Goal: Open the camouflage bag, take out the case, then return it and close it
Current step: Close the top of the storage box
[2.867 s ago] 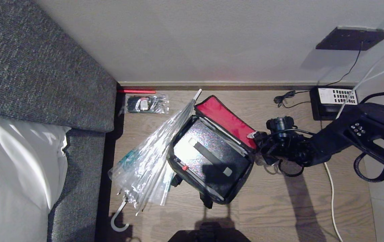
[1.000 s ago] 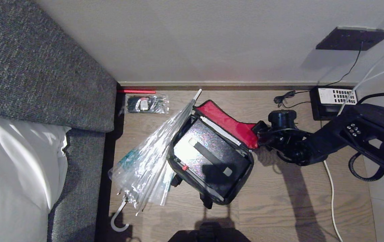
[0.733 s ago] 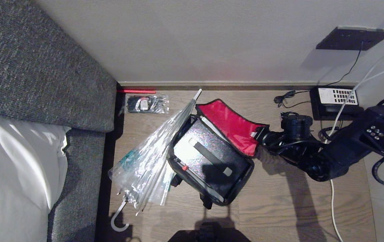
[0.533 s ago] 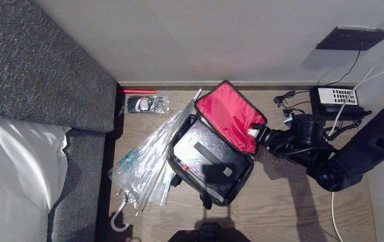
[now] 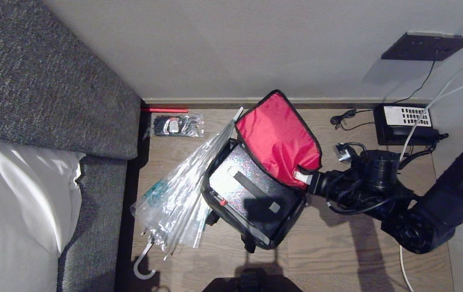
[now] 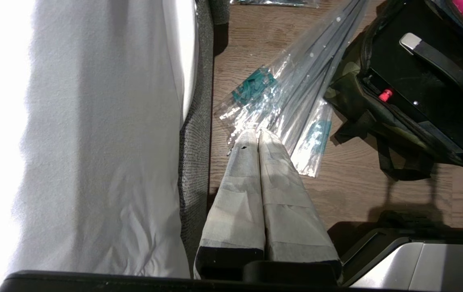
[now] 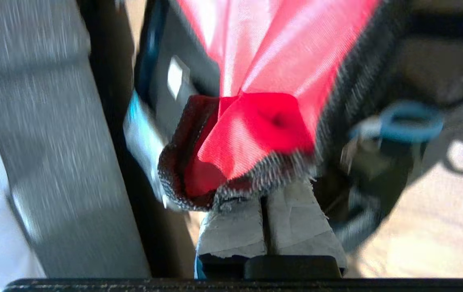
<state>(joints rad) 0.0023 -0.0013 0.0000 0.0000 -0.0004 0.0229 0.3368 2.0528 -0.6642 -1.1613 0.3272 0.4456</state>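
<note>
On the left stood the grey sofa (image 5: 45,93) with a white cushion (image 5: 16,211) on it. My left tool (image 6: 258,136) hung above the floor (image 5: 337,251) beside the sofa's edge, its taped fingers (image 6: 247,170) pressed together and holding nothing, just over the lower end of the umbrella (image 5: 183,190). That umbrella, in clear plastic wrap, lay slanted on the floor, touching the left side of the bag (image 5: 251,202). Near the wall behind it lay a small plastic packet (image 5: 176,125) and a red stick (image 5: 164,110).

The bag sat on the floor in the middle, open, with a dark case (image 5: 251,190) lying flat inside it, a strap across the top of the case. The lid (image 5: 278,140) stood raised, its red lining facing up and toward me, hinged along the bag's far side.

My right tool (image 5: 306,178) reached in from the right and pinched the lid's lower right corner between closed fingers (image 7: 292,223), gripping the black zip edge and the red fabric. Farther right, against the wall, sat a black box (image 5: 404,125) with a white keypad panel, cables trailing over the floor around it.
</note>
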